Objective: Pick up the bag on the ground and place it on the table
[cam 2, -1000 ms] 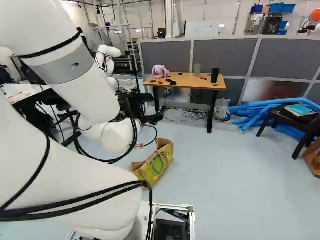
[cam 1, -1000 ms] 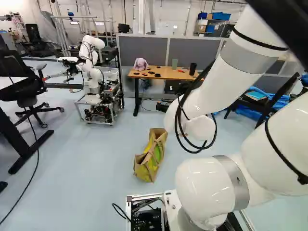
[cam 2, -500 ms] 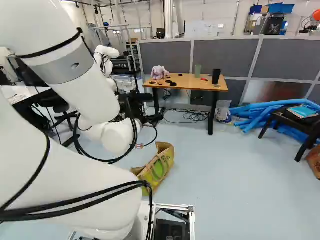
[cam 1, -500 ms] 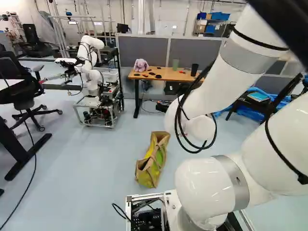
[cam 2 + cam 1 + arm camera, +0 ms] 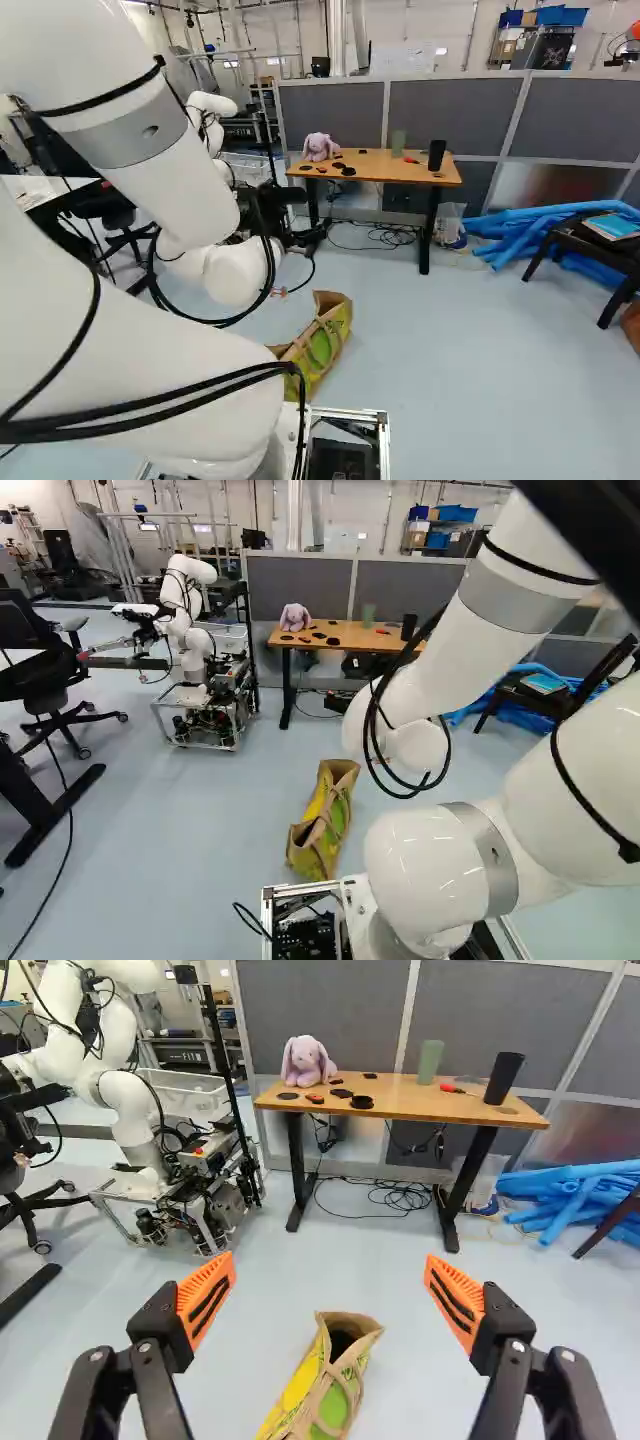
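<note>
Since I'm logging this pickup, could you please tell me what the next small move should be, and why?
I would probably lower the jaws a little towards the bag: they stand wide apart with nothing gripped, and it rests on the floor, ahead of and below them.

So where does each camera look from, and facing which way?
Left base view: behind and left of the arm, looking ahead at bag and table; arm right of middle.
Right base view: behind and right, facing alike; arm left of middle.
Wrist view: on the wrist, looking ahead between open fingers.
All three share bag and table.
</note>
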You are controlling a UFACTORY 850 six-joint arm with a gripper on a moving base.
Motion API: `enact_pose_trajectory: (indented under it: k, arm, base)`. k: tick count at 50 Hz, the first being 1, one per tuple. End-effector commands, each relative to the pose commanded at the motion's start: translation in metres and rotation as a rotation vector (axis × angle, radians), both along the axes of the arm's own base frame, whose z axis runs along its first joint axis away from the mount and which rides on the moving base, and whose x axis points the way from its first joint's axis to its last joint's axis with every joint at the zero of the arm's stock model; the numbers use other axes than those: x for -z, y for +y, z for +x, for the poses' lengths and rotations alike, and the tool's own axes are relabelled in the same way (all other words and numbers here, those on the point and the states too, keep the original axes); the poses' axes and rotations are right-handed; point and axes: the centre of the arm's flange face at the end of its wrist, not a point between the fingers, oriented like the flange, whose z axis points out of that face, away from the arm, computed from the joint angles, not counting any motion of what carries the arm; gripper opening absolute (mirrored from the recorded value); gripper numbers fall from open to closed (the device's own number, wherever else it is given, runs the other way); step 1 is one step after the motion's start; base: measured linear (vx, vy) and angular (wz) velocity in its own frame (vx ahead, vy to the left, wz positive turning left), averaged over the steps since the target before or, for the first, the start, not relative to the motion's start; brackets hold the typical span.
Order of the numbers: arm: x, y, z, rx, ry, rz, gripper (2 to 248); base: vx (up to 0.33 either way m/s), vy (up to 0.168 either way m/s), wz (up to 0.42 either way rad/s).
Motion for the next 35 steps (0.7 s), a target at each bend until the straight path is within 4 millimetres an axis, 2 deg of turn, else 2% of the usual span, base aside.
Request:
enact_pose_trajectory:
  k: [21,35]
  arm:
    - [-0.001,0.003,0.008,-0.01,0.01,0.0,247]
    - [0.004,0.013,0.027,-0.041,0.108,-0.002,247]
  base:
    - [0.056,0.031,-0.008]
    - [0.0,0.0,0.0]
